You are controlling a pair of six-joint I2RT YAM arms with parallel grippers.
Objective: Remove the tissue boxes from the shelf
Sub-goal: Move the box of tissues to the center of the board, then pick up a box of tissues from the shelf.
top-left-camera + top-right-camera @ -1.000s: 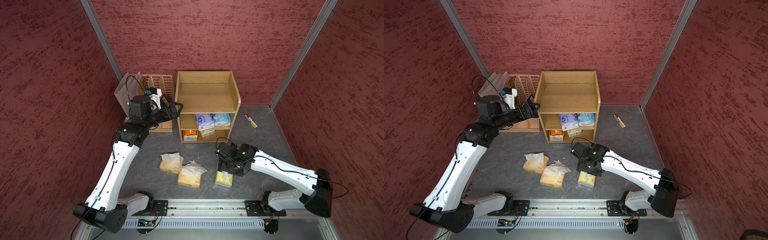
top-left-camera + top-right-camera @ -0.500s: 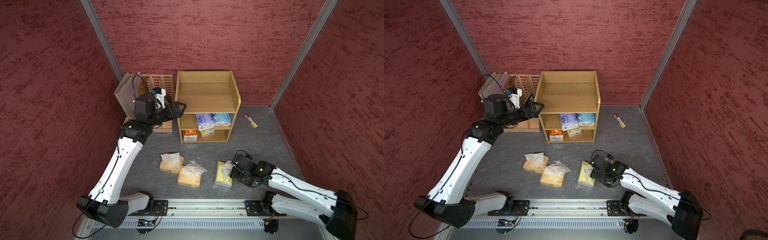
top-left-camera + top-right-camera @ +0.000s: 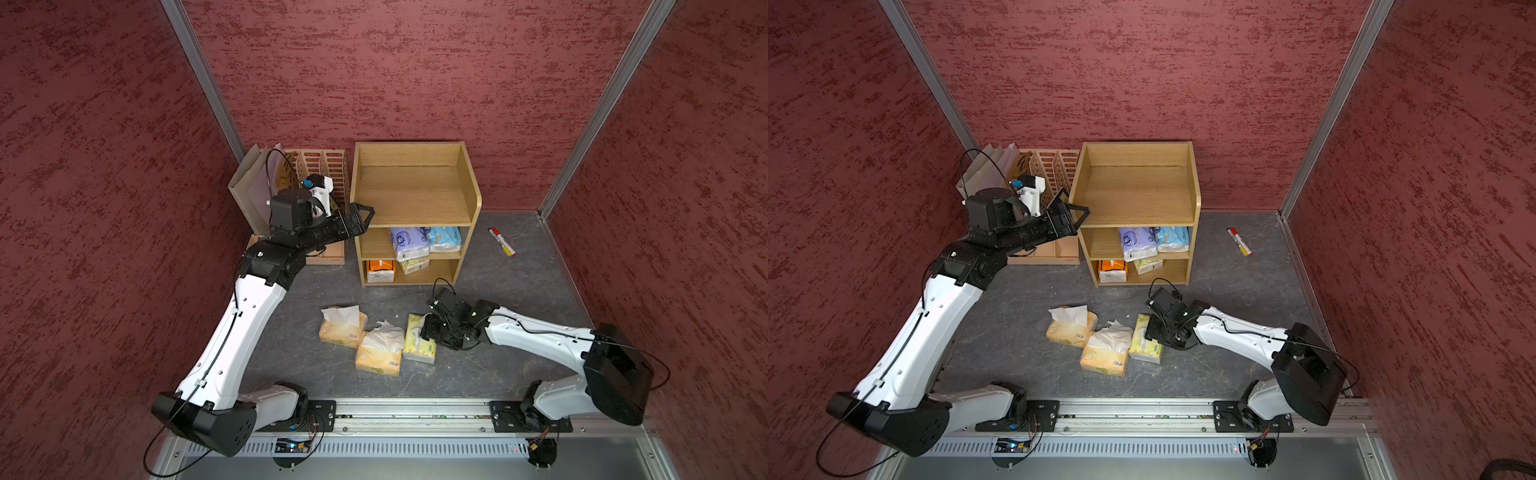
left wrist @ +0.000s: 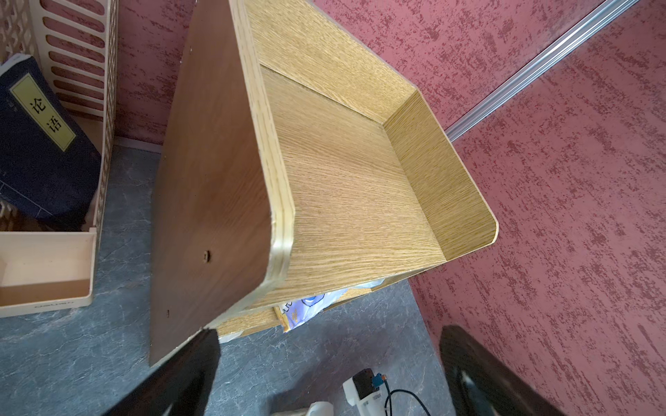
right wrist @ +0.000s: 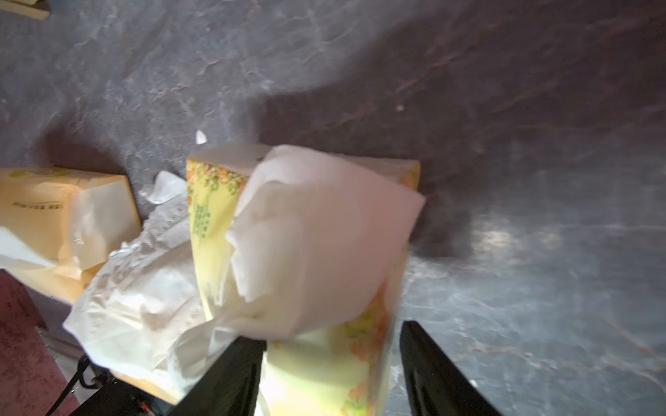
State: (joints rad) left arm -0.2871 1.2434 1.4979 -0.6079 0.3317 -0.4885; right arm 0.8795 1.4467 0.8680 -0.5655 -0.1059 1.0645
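The shelf (image 3: 415, 195) (image 3: 1138, 195) (image 4: 342, 162) stands at the back wall. Its middle tier holds a purple pack (image 3: 405, 243) and a light blue one (image 3: 442, 239). An orange-and-white pack (image 3: 380, 270) and a pale yellow one (image 3: 415, 264) sit on the bottom tier. Two orange-yellow tissue boxes (image 3: 343, 328) (image 3: 378, 353) lie on the floor, with a pale yellow one (image 3: 419, 338) (image 5: 306, 234) beside them. My right gripper (image 3: 428, 332) (image 5: 329, 333) is open and straddles that pack, one finger touching it, the other slightly apart. My left gripper (image 3: 361, 214) (image 4: 331, 378) hangs open at the shelf's top left front corner.
A peach slotted file organizer (image 3: 324, 174) holding a dark blue booklet (image 4: 39, 144) stands left of the shelf, with a paper bag (image 3: 249, 187) behind it. A red-and-white marker (image 3: 502, 241) lies on the floor right of the shelf. The arms' rail (image 3: 415, 411) runs along the front.
My left gripper has stayed at the shelf's corner. The right arm drew back toward the front, then returned to the pale yellow pack, which now lies further left against an orange-yellow one.
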